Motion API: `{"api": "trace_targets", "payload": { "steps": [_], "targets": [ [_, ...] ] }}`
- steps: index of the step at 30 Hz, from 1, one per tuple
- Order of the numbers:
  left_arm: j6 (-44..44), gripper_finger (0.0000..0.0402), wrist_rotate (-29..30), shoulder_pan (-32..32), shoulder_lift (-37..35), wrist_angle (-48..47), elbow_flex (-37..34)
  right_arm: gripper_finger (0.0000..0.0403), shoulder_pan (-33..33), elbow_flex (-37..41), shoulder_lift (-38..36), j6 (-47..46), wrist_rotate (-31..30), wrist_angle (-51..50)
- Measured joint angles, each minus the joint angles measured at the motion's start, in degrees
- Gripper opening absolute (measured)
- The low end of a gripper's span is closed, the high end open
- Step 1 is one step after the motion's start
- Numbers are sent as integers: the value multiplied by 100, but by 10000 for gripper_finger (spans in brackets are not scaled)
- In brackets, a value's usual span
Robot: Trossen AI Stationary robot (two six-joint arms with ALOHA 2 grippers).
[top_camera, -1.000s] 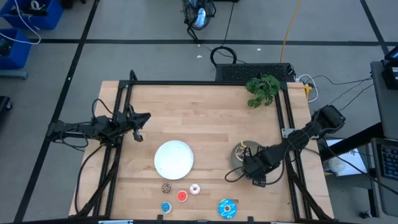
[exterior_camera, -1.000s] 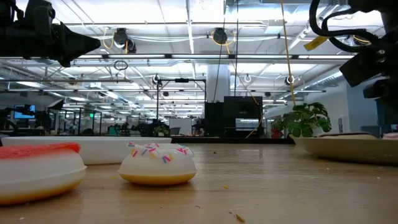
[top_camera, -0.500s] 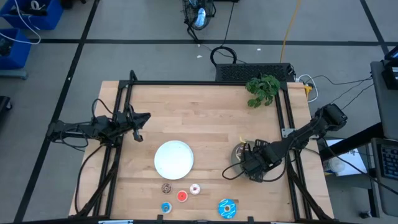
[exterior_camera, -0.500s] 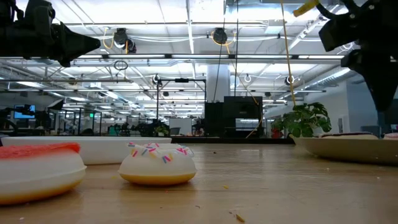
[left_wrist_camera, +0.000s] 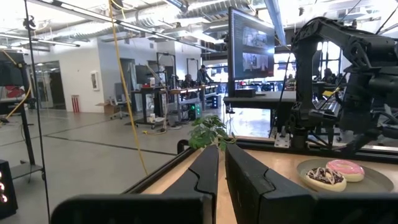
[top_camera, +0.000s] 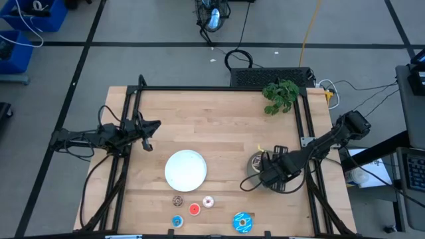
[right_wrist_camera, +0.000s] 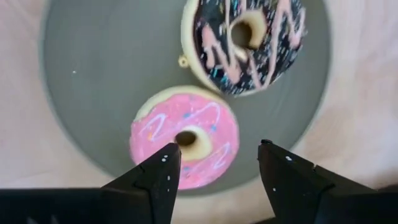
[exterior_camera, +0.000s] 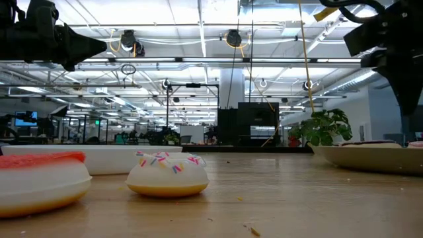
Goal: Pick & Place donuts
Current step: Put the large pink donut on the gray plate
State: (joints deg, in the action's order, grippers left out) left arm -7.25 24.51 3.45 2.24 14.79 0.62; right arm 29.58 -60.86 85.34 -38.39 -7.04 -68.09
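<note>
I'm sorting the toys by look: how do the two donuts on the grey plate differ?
The pink donut has pink icing with thin white lines; the chocolate donut has dark icing with pale zigzag drizzle and sprinkles. The pink one lies below the right gripper's open fingers; the chocolate one lies beyond them. Both are ring-shaped, lie flat on the grey plate and touch each other.

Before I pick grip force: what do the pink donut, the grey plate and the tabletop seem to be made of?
Pink donut: looks like moulded plastic or rubber, matte, with a painted-looking drizzle; which one is unclear. Grey plate: smooth matte, probably plastic, with an even, unmarked surface. Tabletop: light wood, showing plank seams and grain.
</note>
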Motion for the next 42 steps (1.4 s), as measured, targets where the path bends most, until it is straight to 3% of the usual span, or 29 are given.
{"api": "trace_targets", "payload": {
  "steps": [14, 19, 38, 42],
  "targets": [
    [-7, 37, 0, 1, 0, -6, 0, 198, -298, 585, 4, 537, 136, 238],
    [-7, 37, 0, 1, 0, -7, 0, 198, -408, 628, 4, 700, 573, 509],
    [-24, 37, 0, 0, 0, -22, 0, 198, -411, 1497, 4, 827, 589, 1297],
    [-35, 37, 0, 0, 0, -23, 0, 176, -411, 1528, 4, 826, 598, 1305]
  ]
}}
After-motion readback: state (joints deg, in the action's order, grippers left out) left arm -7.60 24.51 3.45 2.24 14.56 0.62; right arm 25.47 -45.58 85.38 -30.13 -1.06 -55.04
